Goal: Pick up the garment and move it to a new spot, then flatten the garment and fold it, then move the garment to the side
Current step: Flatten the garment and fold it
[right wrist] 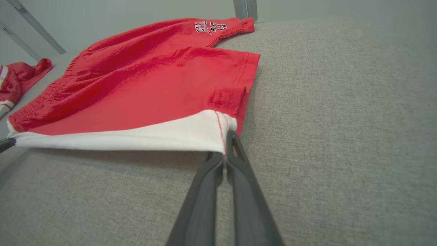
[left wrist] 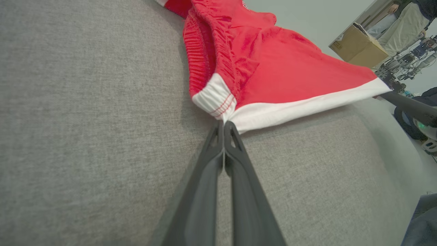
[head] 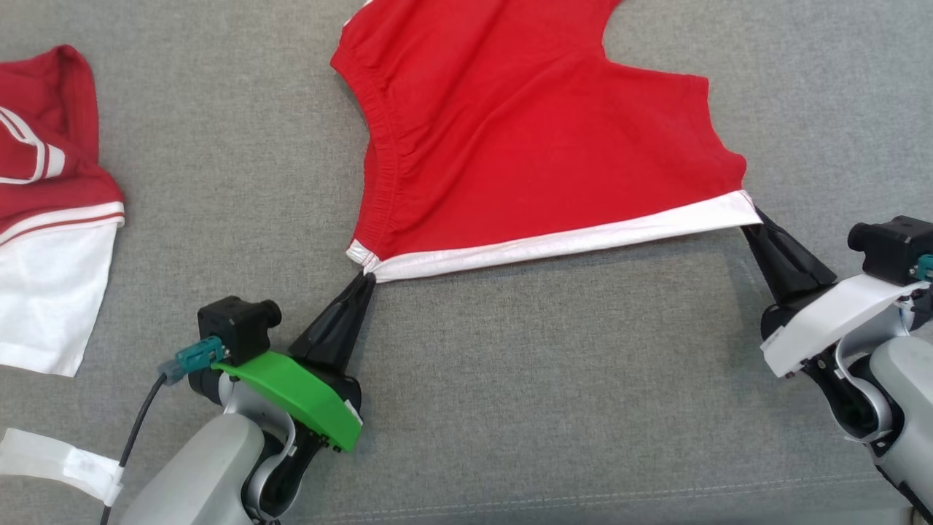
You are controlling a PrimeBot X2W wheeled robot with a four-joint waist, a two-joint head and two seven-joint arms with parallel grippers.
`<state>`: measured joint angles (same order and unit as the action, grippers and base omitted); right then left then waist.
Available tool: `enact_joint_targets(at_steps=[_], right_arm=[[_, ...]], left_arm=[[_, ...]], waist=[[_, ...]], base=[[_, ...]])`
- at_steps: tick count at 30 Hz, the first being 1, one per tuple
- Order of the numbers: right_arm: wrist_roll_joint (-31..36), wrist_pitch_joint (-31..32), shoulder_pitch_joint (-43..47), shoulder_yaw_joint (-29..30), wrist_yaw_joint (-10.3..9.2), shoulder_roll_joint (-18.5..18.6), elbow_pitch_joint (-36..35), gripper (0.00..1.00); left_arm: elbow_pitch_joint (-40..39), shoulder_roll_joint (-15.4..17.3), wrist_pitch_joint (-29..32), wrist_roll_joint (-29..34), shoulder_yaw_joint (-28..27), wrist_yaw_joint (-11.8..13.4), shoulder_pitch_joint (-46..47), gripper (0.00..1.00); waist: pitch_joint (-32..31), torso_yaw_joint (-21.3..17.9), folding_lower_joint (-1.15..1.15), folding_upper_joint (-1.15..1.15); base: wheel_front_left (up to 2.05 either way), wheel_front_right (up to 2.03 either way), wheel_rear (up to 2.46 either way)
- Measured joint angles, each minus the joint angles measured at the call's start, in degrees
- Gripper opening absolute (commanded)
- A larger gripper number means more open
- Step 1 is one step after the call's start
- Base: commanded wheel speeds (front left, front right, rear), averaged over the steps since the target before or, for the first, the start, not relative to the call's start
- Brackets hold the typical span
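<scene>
- Currently, the red garment point(head: 525, 131) (shorts, with a white side band and a gathered waistband) is found spread on the grey upholstered surface point(head: 554, 379), toward the far middle of the head view.
- Its near edge, the white band, is drawn into a straight line between the two grippers. A shadow is seen beneath that edge, so it appears raised just off the surface, while the rest of the cloth lies on it.
- The left gripper point(head: 367, 278) is clenched on the band's waistband corner. In the left wrist view its fingers point(left wrist: 235, 147) are pressed together, with white cloth pinched at the very tips.
- The right gripper point(head: 754, 215) is clamped on the opposite corner, at the leg hem. In the right wrist view the white corner is caught between the tips and drapes over them.
- Lettering and a number are noted on the far leg in the right wrist view (too small to read with certainty).
- A second garment point(head: 44, 182) (red and white, crumpled) is recorded at the left edge, well apart from the shorts and off the line between the grippers.
- A white strip point(head: 51, 459) is seen at the lower left, just beside the left arm's dark cable point(head: 135, 430).
- A cardboard box point(left wrist: 358, 48) is noted beyond the surface, in the left wrist view's background.
</scene>
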<state>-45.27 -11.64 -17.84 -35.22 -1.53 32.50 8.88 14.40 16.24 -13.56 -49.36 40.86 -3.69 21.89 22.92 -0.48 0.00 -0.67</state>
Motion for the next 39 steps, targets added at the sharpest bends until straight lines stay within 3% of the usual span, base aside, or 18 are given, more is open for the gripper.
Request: enact_joint_targets(at_steps=[7,16,17,19,24,25,26,28,30,33,39], right_arm=[[-1.26,1.97,5.37,-0.81,0.68,3.77,1.79,0.00],[-0.99,3.19,8.15,-4.02,1.01,2.48,4.86,0.00],[-0.82,3.15,8.15,-4.15,1.01,2.04,5.05,0.00],[-0.48,2.98,8.11,-4.19,0.99,1.41,5.60,0.00],[0.56,1.49,7.67,-3.92,0.85,0.59,7.02,0.00],[0.81,1.32,7.49,-4.03,0.77,0.12,7.15,0.00],[1.13,1.21,7.28,-4.16,0.47,-0.40,7.25,0.00],[1.60,0.63,6.53,-4.33,0.42,-1.44,7.49,0.00],[3.42,0.47,5.59,-5.08,0.41,-1.89,7.59,0.24],[6.51,-0.20,4.65,-6.17,-0.11,-1.77,8.37,1.00],[9.88,-0.71,4.28,-8.10,-0.67,-1.65,9.95,1.00]], left_arm=[[-0.32,-0.63,0.47,-1.93,1.15,-1.13,-1.14,0.00],[1.63,-1.30,0.48,-3.67,1.40,-1.33,-4.02,0.00],[2.12,-1.25,0.48,-3.68,1.35,-1.33,-4.30,0.07],[3.28,-1.32,0.48,-3.89,1.37,-1.34,-4.56,0.12],[5.26,-2.85,0.41,-5.86,0.19,-1.35,-4.61,0.47],[5.53,-3.14,0.40,-6.13,-0.02,-1.35,-4.60,0.79],[5.73,-3.25,0.40,-6.27,-0.11,-1.35,-4.60,0.95],[6.38,-3.39,0.38,-6.34,-0.14,-1.36,-4.58,1.00],[7.11,-3.60,0.40,-6.33,0.07,-1.38,-4.53,1.00],[7.44,-4.02,0.34,-6.14,0.21,-1.62,-4.23,1.00],[9.09,-3.78,0.27,-5.20,-0.11,-1.85,-3.82,1.00]], waist=[[-4.60,0.47,0.00,0.00],[-6.65,1.23,0.00,0.00],[-6.59,1.06,0.00,0.00],[-6.43,0.77,0.00,0.00],[-6.12,0.57,0.00,0.00],[-6.06,0.54,0.00,0.00],[-6.00,0.51,0.00,0.00],[-5.88,0.43,0.00,0.00],[-5.66,0.35,0.00,0.00],[-5.48,0.28,0.00,0.00],[-5.87,0.14,0.00,0.00]], base=[[0.00,0.00,0.00],[0.00,0.00,0.00],[0.00,0.00,0.00],[0.00,0.00,0.00],[0.00,0.00,0.00],[0.00,0.00,0.00],[0.00,0.00,0.00],[0.00,0.00,0.00],[0.00,0.00,0.00],[0.00,0.00,0.00],[0.00,0.00,0.00]])
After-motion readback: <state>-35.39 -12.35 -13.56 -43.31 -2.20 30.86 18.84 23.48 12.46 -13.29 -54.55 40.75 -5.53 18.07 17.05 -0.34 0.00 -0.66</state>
